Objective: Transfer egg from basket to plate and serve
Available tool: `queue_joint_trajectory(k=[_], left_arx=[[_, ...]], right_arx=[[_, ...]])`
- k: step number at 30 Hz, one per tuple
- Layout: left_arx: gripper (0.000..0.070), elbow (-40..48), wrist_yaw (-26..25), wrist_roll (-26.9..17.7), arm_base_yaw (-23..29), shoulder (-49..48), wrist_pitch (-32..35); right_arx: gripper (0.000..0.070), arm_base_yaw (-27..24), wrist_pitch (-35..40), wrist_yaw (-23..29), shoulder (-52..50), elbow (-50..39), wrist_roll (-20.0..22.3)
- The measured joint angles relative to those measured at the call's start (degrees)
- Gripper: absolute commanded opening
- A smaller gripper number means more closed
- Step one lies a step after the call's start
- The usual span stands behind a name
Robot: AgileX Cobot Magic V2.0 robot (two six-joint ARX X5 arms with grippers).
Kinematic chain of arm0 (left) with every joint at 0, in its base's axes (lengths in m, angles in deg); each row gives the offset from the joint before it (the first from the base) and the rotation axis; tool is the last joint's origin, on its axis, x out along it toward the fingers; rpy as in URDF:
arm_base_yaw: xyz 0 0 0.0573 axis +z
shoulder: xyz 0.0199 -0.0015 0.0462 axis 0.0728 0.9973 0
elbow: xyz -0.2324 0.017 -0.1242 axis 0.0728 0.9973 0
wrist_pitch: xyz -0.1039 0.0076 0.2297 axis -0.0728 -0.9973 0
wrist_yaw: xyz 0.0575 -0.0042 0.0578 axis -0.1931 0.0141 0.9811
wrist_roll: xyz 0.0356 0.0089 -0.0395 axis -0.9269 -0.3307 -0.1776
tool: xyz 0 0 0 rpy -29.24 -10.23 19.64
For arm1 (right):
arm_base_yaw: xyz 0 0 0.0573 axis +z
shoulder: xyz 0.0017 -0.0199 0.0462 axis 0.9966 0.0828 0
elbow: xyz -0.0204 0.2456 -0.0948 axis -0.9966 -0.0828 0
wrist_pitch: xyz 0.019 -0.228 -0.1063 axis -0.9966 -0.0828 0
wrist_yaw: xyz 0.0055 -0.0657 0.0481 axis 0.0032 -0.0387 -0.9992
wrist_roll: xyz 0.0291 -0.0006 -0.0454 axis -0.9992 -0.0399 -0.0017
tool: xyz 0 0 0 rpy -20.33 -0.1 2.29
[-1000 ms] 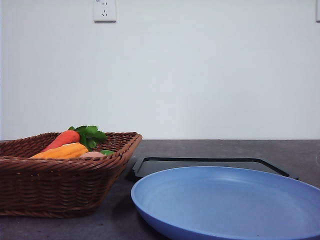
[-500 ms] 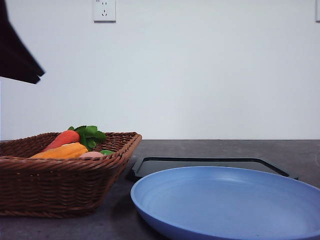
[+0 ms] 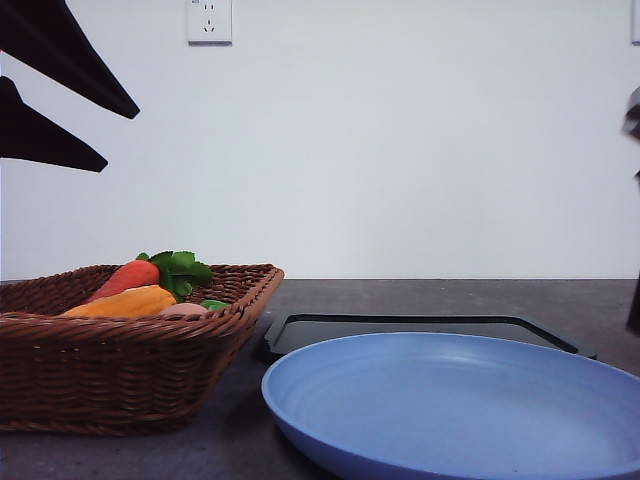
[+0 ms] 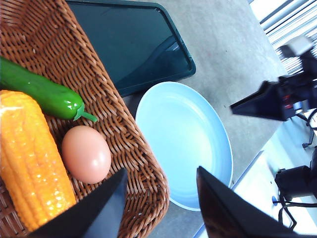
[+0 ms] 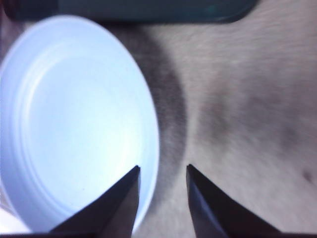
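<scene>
- The left gripper [image 3: 95, 135] hangs high at the scene's far-left edge in the front view, above the basket [image 3: 120, 370], its two dark fingers spread wide with nothing between them.
- From the left wrist camera, the same gripper [image 4: 161, 176] sits over the basket's [image 4: 138, 163] rim, its parted fingers [image 4: 99, 210] well above the contents.
- The egg [image 4: 86, 153], pinkish-brown, lies inside the basket between the orange corn cob [image 4: 32, 158] and the woven wall, just beside a green pepper [image 4: 42, 91]; no finger touches it.
- In the front view the egg [image 3: 185, 310] barely peeks over the basket's near rim, beside the corn cob [image 3: 120, 302] and a carrot [image 3: 125, 278] with green leaves.
- The light-blue plate [image 3: 450, 410] rests empty on the dark table [image 3: 400, 295], right of the basket and nearer than the flat black tray [image 3: 420, 328].
- The right gripper [image 5: 162, 171], seen from its own wrist camera, hovers above the plate's [image 5: 74, 124] right rim with fingers parted and empty; a blurred part of that arm [image 3: 634, 115] shows at the front view's right edge.
- A white wall socket [image 3: 209, 21] sits high on the far wall; no writing can be read on it.
</scene>
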Motion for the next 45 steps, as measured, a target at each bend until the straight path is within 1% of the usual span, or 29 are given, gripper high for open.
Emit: queue_joint_trajectory(k=[6,7,11,15,17,21,26,30,34,40,45], left_arx=[[0.0292,0.0,0.0,0.2,0.0,0.0,0.0],[0.0291,0.0,0.0,0.2,0.0,0.0,0.0],[0.0292,0.0,0.0,0.2,0.0,0.0,0.0],[0.0292,0.0,0.0,0.2,0.0,0.0,0.0],[0.0303,0.0,0.0,0.2,0.0,0.0,0.0],[0.038,0.0,0.0,0.5,0.0,0.0,0.0],[0.0381,0.0,0.5,1.7,-1.7,0.2,0.0],[0.0381,0.0,4.1,1.9,-4.7,2.4,0.0],[0.0392,-0.6,9.9,1.9,-8.2,6.7,-0.3],[0.0398,-6.2,18.2,0.4,-12.1,15.3,-1.9],[0.0398,-9.7,22.4,-1.7,-13.4,22.6,-3.3]], right_arx=[[0.0186,2.3,4.2,0.0,6.5,0.0,0.0],[0.0177,2.5,4.7,0.0,7.3,0.0,-0.1],[0.0104,3.0,6.7,0.0,9.8,0.0,-0.1],[0.0,3.3,7.4,0.0,10.4,0.0,-0.2],[0.0,3.3,7.4,-0.3,10.4,0.0,-0.3],[0.0,3.3,7.1,-0.4,9.3,0.0,-0.7],[0.0,3.0,4.1,0.2,4.5,0.0,-1.1],[0.0,1.9,0.3,0.8,-1.9,0.0,-1.2],[0.0,0.8,-2.9,3.1,-8.4,0.0,-1.5],[0.0,-0.7,-6.2,5.6,-16.6,0.2,-1.7],[0.0,-1.5,-7.1,6.3,-21.0,0.3,-1.8]])
